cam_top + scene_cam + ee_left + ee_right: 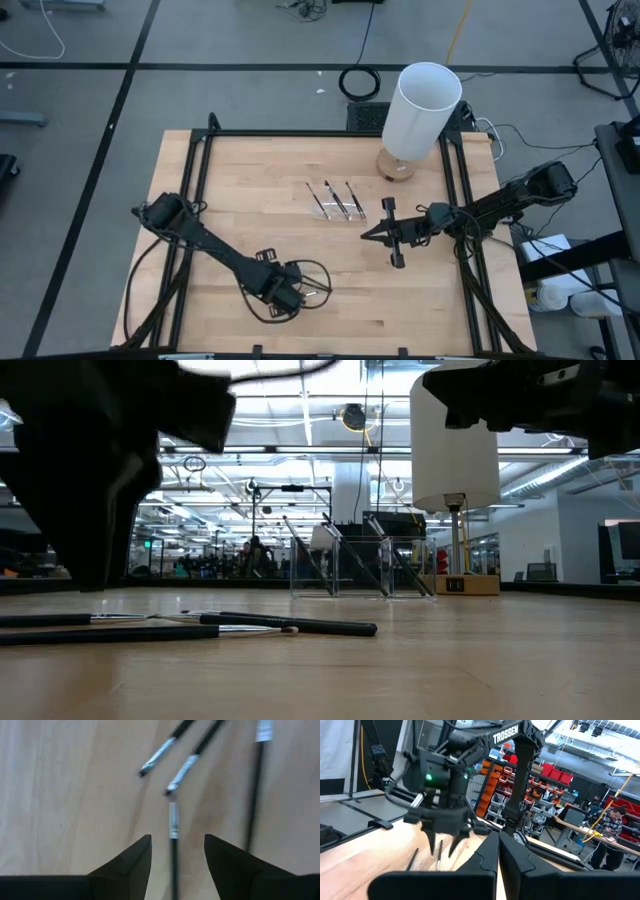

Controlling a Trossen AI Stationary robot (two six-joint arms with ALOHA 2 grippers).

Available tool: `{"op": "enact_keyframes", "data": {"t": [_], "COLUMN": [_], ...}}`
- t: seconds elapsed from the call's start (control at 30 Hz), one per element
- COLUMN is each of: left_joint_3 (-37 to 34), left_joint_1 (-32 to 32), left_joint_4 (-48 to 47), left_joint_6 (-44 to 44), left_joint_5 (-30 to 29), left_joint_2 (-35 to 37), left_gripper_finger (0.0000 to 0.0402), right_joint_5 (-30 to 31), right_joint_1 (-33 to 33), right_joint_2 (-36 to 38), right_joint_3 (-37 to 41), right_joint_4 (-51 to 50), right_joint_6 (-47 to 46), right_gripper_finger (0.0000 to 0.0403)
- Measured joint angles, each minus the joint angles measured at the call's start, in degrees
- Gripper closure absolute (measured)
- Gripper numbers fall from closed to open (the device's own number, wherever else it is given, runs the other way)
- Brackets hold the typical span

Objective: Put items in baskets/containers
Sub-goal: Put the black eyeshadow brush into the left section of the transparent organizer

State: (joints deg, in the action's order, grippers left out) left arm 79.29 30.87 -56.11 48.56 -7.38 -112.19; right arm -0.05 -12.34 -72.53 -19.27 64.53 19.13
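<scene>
Several thin dark sticks with silvery tips (157, 757) lie flat on the wooden table near its near edge, also in the low view (290, 625). My left gripper (177, 836) points down over them, open. One stick (173, 827) lies between its fingers, along them, untouched. The clear tray (335, 202) stands mid-table; three sticks (336, 198) lean inside it (385, 565). My right gripper (368, 236) hovers shut, right of the tray, pointing toward the table's left.
A tall white cylinder (420, 110) on a round wooden base stands at the far right, behind the tray. Black rails (200, 180) run along the table's left, far and right sides. Bare wood lies between the tray and the loose sticks.
</scene>
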Motion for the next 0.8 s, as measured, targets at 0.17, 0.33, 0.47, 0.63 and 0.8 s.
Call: {"op": "enact_keyframes", "data": {"t": [0.17,0.33,0.47,0.63,0.8], "left_joint_3": [-2.9,-5.4,-6.7,-7.9,-8.4], "left_joint_1": [-1.0,-1.3,-1.2,-1.3,-1.4], "left_joint_4": [1.8,4.9,7.0,7.8,11.2], "left_joint_6": [1.0,0.9,1.1,1.7,0.0], "left_joint_5": [0.7,3.8,4.3,4.3,4.6], "left_joint_2": [0.0,0.0,0.2,0.3,0.3], "left_gripper_finger": [0.0222,0.0229,0.0229,0.0238,0.0258], "right_joint_5": [0.0,0.0,0.0,0.0,0.0], "right_joint_1": [0.0,0.0,0.0,0.0,0.0], "right_joint_2": [0.0,0.0,0.0,0.0,0.0], "right_joint_3": [0.0,0.0,0.0,0.0,0.0], "right_joint_4": [0.2,-0.1,-0.1,-0.1,-0.1], "right_joint_6": [0.0,0.0,0.0,-0.3,-0.4], "right_gripper_finger": [0.0403,0.0403,0.0403,0.0403,0.0403]}}
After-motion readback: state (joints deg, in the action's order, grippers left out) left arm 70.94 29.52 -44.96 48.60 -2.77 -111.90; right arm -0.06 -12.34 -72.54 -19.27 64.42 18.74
